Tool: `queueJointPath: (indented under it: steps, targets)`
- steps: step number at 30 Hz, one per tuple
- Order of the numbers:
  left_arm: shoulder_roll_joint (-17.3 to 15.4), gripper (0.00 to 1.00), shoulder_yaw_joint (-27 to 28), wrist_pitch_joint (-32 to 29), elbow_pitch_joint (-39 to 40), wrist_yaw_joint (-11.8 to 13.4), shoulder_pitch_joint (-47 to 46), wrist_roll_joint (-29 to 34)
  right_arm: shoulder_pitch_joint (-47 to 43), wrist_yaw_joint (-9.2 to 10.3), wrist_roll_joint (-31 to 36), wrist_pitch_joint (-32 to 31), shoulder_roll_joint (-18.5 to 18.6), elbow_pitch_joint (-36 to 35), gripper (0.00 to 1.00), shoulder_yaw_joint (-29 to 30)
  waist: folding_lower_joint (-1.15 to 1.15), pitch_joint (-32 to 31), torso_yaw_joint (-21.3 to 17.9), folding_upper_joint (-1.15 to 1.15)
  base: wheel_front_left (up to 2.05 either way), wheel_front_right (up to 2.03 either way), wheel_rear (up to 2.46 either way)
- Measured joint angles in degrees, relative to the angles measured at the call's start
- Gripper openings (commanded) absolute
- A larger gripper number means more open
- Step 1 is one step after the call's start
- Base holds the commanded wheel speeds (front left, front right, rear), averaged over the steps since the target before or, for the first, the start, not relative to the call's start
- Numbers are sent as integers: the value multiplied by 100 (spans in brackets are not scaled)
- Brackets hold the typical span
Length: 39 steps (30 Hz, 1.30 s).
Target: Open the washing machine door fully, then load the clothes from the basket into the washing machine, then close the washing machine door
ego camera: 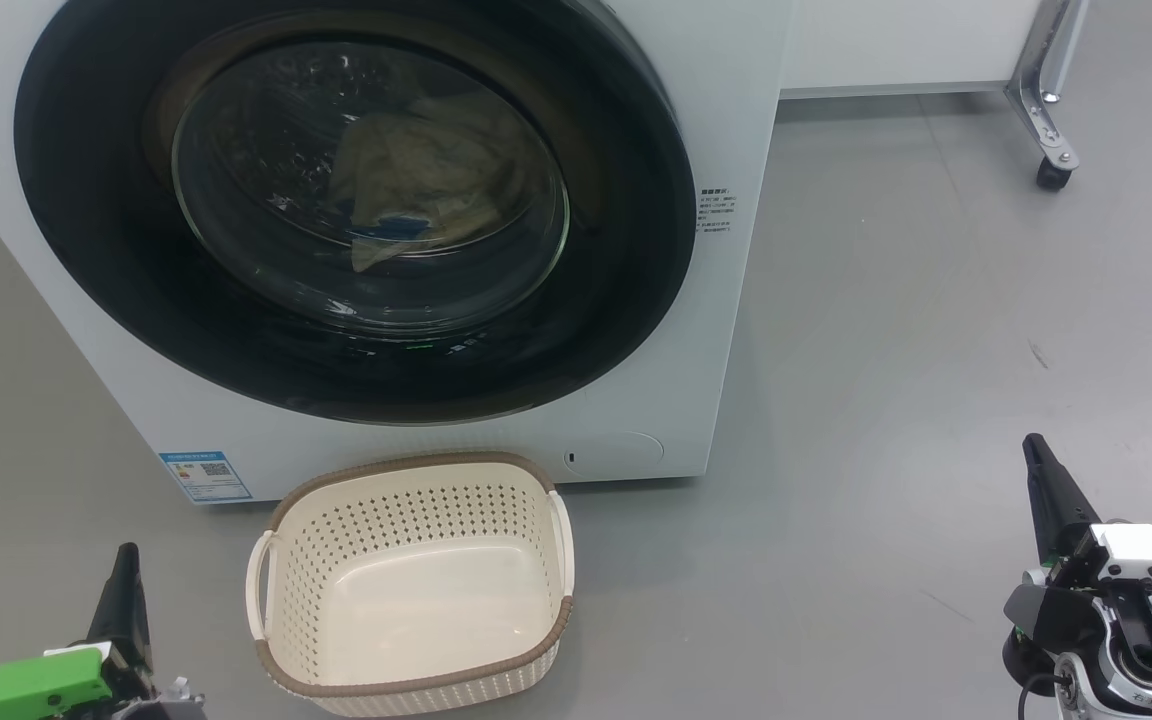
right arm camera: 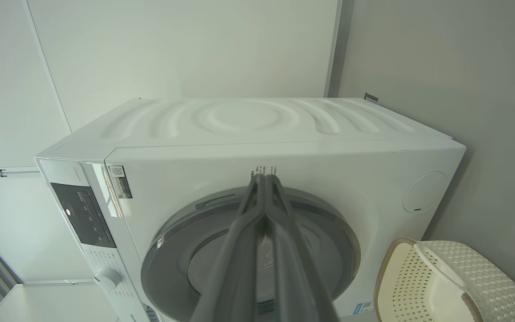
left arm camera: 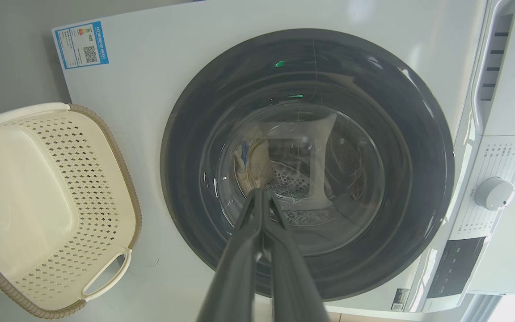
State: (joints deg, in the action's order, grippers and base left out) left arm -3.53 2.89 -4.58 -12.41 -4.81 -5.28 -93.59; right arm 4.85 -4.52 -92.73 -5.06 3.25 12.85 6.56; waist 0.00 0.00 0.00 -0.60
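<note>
From my seat, the job looks all but finished. The washing machine [ego camera: 416, 440] stands at the far left of the floor, and its door [ego camera: 356, 350] sits flat against the white front. In the right wrist view I see no gap along the door's edge. Whether the latch has actually caught, I can't tell.

The clothes [ego camera: 426, 170] are inside the drum, showing through the glass as a pale yellow heap with a blue band at its lower edge. The basket [ego camera: 406, 520] sits on the floor just in front of the machine, nearer to me, with nothing in it.

My left gripper [ego camera: 126, 565] is at the near left, beside the basket and not touching it. Its fingers are pressed together with nothing between them. My right gripper [ego camera: 1039, 460] is at the near right, well apart from both machine and basket, also clenched on nothing.

By my reckoning the opening, loading and closing are all done. All that might be left is a push on the door, if the latch needs one.
</note>
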Motion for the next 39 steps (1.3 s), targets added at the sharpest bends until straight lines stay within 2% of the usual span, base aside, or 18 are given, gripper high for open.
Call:
queueJointPath:
  steps: [39]
  targets:
    - [1,0,5,-1,-1,0,1,0,0,0,0,-1,-1,0,0,3,0,0,0,0,0,0,0]
